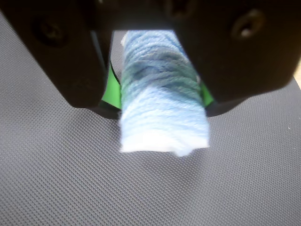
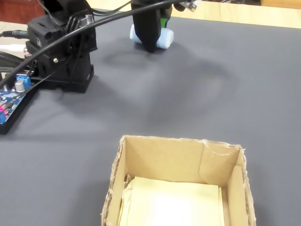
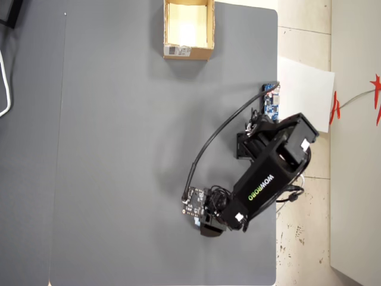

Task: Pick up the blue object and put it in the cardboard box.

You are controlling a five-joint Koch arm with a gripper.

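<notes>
The blue object (image 1: 162,99), a pale blue-white roll of yarn, stands between the two black jaws of my gripper (image 1: 160,110) in the wrist view. Green pads (image 1: 111,92) press on both of its sides, so the gripper is shut on it. The fixed view shows the roll (image 2: 164,37) at the far end of the mat, with the gripper (image 2: 151,44) straddling it. I cannot tell whether it touches the mat. From overhead the gripper (image 3: 205,226) is near the bottom edge. The cardboard box (image 2: 178,142) stands open in the foreground, far from the gripper (image 3: 188,52).
The arm's black base (image 2: 61,52) and cables sit at the left of the fixed view, next to a blue circuit board (image 2: 10,98). The grey mat (image 3: 119,149) ends just right of the arm, with a white sheet (image 3: 303,95) beyond it.
</notes>
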